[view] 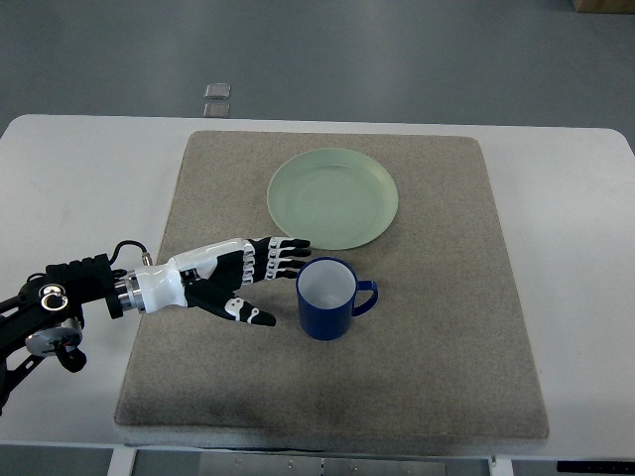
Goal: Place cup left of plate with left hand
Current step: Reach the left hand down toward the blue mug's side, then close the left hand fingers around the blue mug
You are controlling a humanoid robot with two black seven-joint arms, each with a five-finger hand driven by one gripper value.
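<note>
A dark blue cup [328, 298] with a white inside stands upright on the tan mat [437, 327], its handle pointing right. A pale green plate [333, 197] lies on the mat behind it, toward the far side. My left hand [260, 281] reaches in from the left and lies just left of the cup. Its fingers [283, 252] are spread and stretched toward the cup's rim, the thumb [248, 313] lower down. The hand holds nothing, and a small gap shows between it and the cup.
The mat lies on a white table [79, 178]. Two small grey squares [217, 98] sit on the floor beyond the table's far edge. The right arm is out of view.
</note>
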